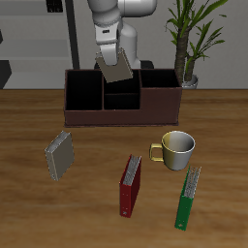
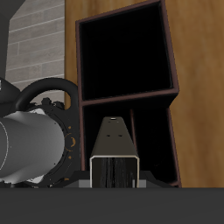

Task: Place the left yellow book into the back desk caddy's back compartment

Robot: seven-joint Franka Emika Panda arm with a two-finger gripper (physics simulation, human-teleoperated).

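Observation:
My gripper is shut on the left yellow book, a slim grey-tan hardback that hangs tilted above the middle section of the back desk caddy. The book's lower corner sits over the back compartment, which it largely covers in the exterior view. In the wrist view the book points down toward a black cell of the caddy, with another black cell beyond it. I cannot tell whether the book touches the caddy.
A second grey-tan book lies on the table nearer the front edge. A dark red book, a green book and a yellowish mug stand in front of the caddy. A potted plant is behind it.

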